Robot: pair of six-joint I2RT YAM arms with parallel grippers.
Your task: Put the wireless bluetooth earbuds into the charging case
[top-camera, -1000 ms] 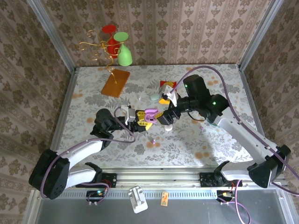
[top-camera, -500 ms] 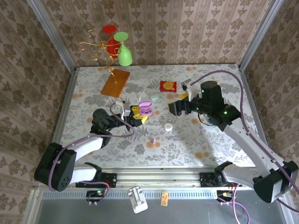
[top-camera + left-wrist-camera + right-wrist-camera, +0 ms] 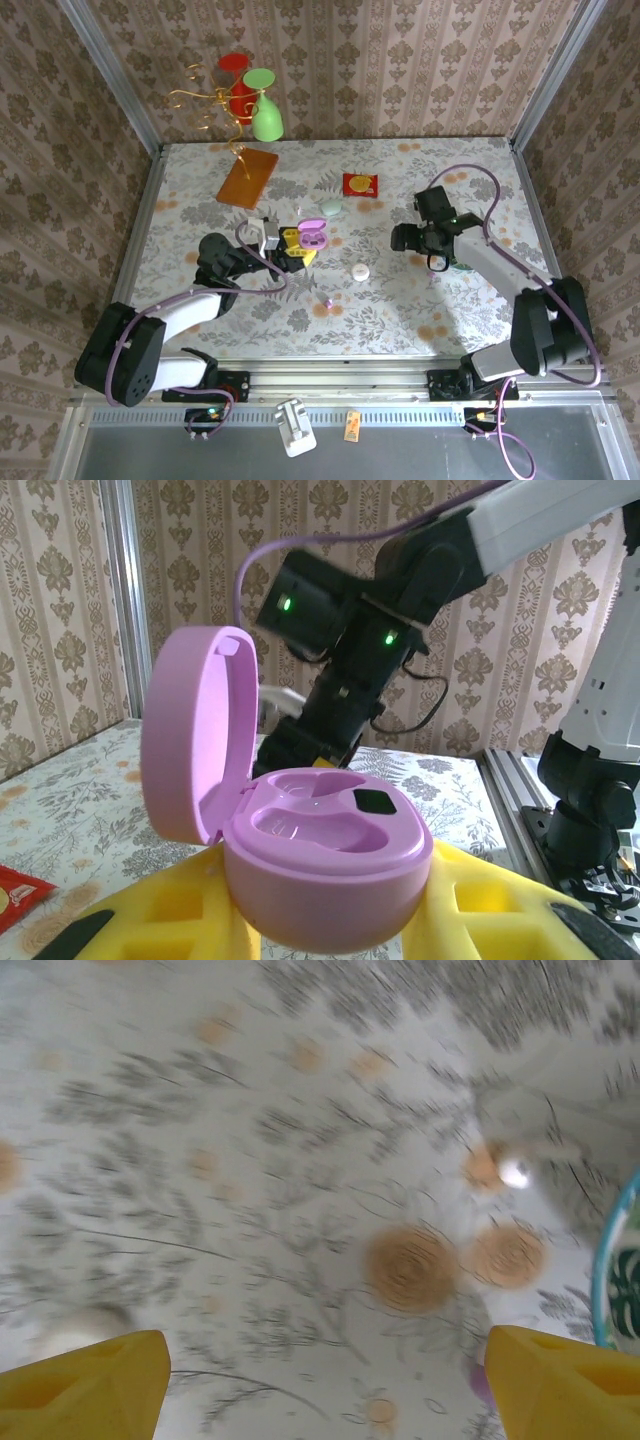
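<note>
The pink charging case point(image 3: 330, 830) is open, lid tipped up on the left, and both wells look empty. My left gripper point(image 3: 330, 925) is shut on its base, the yellow fingers point(image 3: 150, 920) pressed against either side. From above, the case point(image 3: 313, 235) and left gripper point(image 3: 297, 246) are left of the table's middle. A tiny pinkish earbud point(image 3: 327, 301) lies on the cloth in front of them. A small whitish round piece point(image 3: 358, 271) lies nearby; I cannot tell what it is. My right gripper point(image 3: 402, 240) is open and empty over bare cloth point(image 3: 325, 1380), well right of the case.
A pale oval case point(image 3: 330, 208) and a red packet point(image 3: 360, 184) lie behind the held case. An orange board point(image 3: 247, 176) and a gold wire stand with red and green cones point(image 3: 250, 100) are at the back left. A teal-rimmed thing point(image 3: 615, 1290) sits beside my right gripper.
My right gripper has pulled away from the case to the right side of the table. The left gripper has shifted the case slightly back and left, still holding it.
</note>
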